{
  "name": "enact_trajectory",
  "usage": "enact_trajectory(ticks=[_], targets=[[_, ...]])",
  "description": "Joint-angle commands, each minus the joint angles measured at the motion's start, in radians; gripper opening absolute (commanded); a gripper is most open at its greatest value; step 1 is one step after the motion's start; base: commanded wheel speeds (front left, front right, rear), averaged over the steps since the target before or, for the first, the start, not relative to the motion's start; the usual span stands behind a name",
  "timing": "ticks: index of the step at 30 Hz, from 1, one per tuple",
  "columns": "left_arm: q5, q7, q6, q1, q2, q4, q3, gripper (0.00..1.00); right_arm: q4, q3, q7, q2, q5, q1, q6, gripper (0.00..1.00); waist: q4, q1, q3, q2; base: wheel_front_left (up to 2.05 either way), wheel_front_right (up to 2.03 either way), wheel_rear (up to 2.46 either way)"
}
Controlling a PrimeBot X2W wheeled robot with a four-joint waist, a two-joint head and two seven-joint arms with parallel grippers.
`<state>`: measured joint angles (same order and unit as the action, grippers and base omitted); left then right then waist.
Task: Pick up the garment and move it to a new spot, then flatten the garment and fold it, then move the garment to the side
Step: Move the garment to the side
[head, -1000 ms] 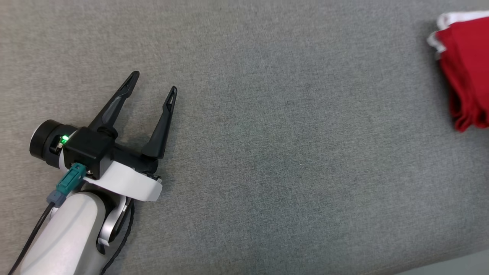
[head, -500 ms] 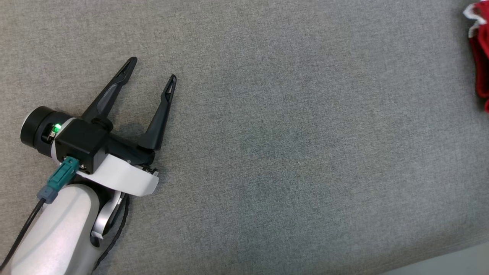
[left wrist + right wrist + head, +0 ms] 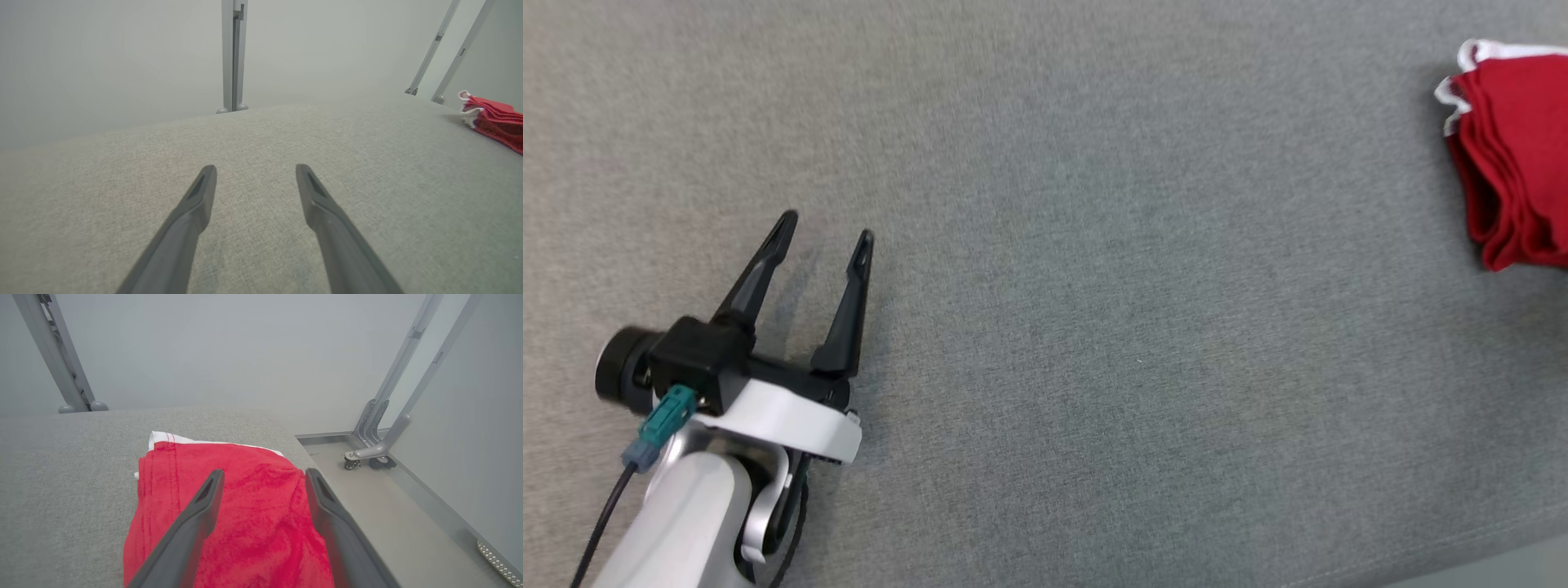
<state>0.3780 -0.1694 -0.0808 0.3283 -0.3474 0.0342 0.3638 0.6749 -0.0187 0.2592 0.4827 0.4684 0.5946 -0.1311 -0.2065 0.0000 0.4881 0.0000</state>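
Observation:
The garment (image 3: 1515, 155) is a folded red cloth with white trim, lying at the far right of the grey table (image 3: 1094, 286); in the left wrist view the garment (image 3: 496, 122) shows at the right edge. My right gripper (image 3: 261, 475) hovers over the garment (image 3: 245, 506) with its jaws open and nothing between them. Its two dark fingers (image 3: 196, 514) stand apart above the red cloth. My left gripper (image 3: 827, 227) is open at the lower left of the head view, over bare table. In its own view the left gripper (image 3: 255, 171) holds nothing.
Beyond the garment the table ends at its right edge (image 3: 304, 445), with floor and a wheeled metal frame (image 3: 369, 453) past it. Grey frame posts (image 3: 233, 57) rise behind the table's far edge. A pale wall backs the scene.
The right gripper has opened and let go of the garment. The head camera shifted, so the garment sits differently at the right edge. The left gripper stayed open and now shows lower in the head view.

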Motion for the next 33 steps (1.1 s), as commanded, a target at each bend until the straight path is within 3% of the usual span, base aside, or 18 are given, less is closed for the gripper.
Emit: enact_trajectory(ticks=[1,8,12,20,33], targets=[[0.017,-0.011,-0.019,-0.031,0.005,0.011,-0.016,1.00,-0.067,0.040,0.007,-0.047,-0.042,-0.052,0.000,1.00,0.012,0.0000,-0.074,0.0000,0.00,0.00,0.00],[0.061,-0.043,-0.063,-0.139,0.020,0.044,-0.058,1.00,-0.278,0.091,0.003,-0.259,-0.176,-0.234,0.000,1.00,0.050,0.0000,-0.187,0.0000,0.00,0.00,0.00],[0.080,-0.055,-0.086,-0.186,0.035,0.047,-0.075,1.00,-0.378,0.082,-0.029,-0.337,-0.223,-0.311,0.000,1.00,0.086,0.0000,-0.234,0.0000,0.00,0.00,0.00],[0.091,-0.070,-0.108,-0.246,0.050,0.057,-0.084,1.00,-0.506,0.055,-0.092,-0.398,-0.268,-0.402,0.000,1.00,0.149,0.0000,-0.311,0.0000,0.00,0.00,0.00],[0.093,-0.055,-0.127,-0.364,0.038,0.068,-0.058,1.00,-0.631,0.070,-0.191,-0.423,-0.272,-0.622,0.000,1.00,0.188,0.0000,-0.489,0.0000,0.00,0.00,0.00]])
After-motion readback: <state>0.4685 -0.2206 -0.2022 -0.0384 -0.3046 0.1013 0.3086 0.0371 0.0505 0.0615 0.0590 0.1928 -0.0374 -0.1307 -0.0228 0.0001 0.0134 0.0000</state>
